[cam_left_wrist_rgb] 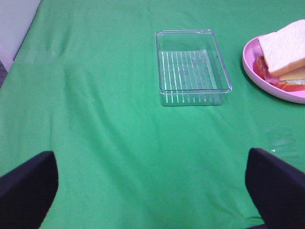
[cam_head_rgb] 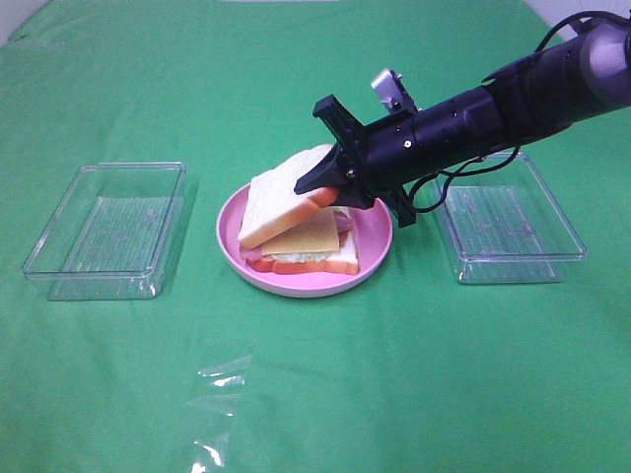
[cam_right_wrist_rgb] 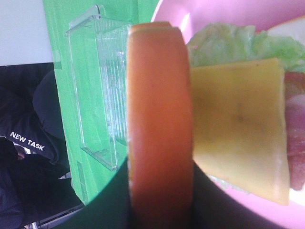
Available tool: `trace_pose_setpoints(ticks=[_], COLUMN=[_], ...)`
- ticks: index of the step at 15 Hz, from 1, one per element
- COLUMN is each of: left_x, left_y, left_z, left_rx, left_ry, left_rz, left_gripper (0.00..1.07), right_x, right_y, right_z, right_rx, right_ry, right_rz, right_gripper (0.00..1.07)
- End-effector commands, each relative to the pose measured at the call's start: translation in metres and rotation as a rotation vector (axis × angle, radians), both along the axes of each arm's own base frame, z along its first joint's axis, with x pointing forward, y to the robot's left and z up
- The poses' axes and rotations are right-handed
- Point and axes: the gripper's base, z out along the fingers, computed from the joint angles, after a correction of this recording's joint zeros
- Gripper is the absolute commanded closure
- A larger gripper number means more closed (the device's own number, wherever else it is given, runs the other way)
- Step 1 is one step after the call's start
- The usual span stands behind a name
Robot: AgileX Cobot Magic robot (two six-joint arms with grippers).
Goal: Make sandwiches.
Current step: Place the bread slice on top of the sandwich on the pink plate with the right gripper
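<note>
The sandwich stack rests on a round pink plate (cam_head_rgb: 296, 286): a bottom bread slice (cam_head_rgb: 320, 264), lettuce (cam_right_wrist_rgb: 224, 45), bacon (cam_right_wrist_rgb: 296, 143) and a yellow cheese square (cam_head_rgb: 308, 235). My right gripper (cam_head_rgb: 332, 187) is shut on the crust edge of the top bread slice (cam_head_rgb: 281, 202). The slice tilts over the stack, its low left end touching the stack. The right wrist view shows the orange crust (cam_right_wrist_rgb: 159, 119) between the dark fingers (cam_right_wrist_rgb: 113, 202). My left gripper (cam_left_wrist_rgb: 152, 188) is open above bare cloth, out of the high view.
A clear plastic tray (cam_head_rgb: 106, 229) (cam_left_wrist_rgb: 193, 67) stands left of the plate, and a second one (cam_head_rgb: 508, 222) to the right, under my right arm. A scrap of clear film (cam_head_rgb: 222, 379) lies on the green cloth near the front.
</note>
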Motion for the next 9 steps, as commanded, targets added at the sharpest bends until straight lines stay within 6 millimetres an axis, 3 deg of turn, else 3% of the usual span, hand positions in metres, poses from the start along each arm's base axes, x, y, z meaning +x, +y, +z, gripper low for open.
trace_pose_setpoints(ticks=[1, 4, 6, 7, 8, 9], left_x=[-0.002, -0.002, -0.002, -0.002, -0.002, -0.002], left_y=[-0.001, -0.001, -0.001, -0.001, -0.001, -0.001], left_z=[-0.001, -0.001, -0.001, -0.001, -0.001, -0.001], left_rx=[-0.011, -0.011, -0.011, -0.011, -0.011, -0.011], left_ry=[-0.017, -0.017, -0.017, -0.017, -0.017, -0.017], left_rz=[0.000, 0.000, 0.000, 0.000, 0.000, 0.000], left_gripper=[0.06, 0.06, 0.06, 0.06, 0.06, 0.06], right_x=[0.000, 0.000, -0.001, -0.002, -0.003, -0.005], right_y=[0.003, 0.003, 0.002, 0.002, 0.001, -0.001], right_z=[-0.003, -0.003, -0.004, -0.003, 0.006, 0.013], right_rx=[0.002, -0.003, -0.019, -0.025, -0.035, -0.063], right_ry=[-0.006, -0.007, -0.014, -0.018, -0.055, -0.090], right_rz=[0.010, 0.014, 0.031, 0.038, 0.058, 0.086], right_gripper=[1.07, 1.07, 0.90, 0.71, 0.31, 0.23])
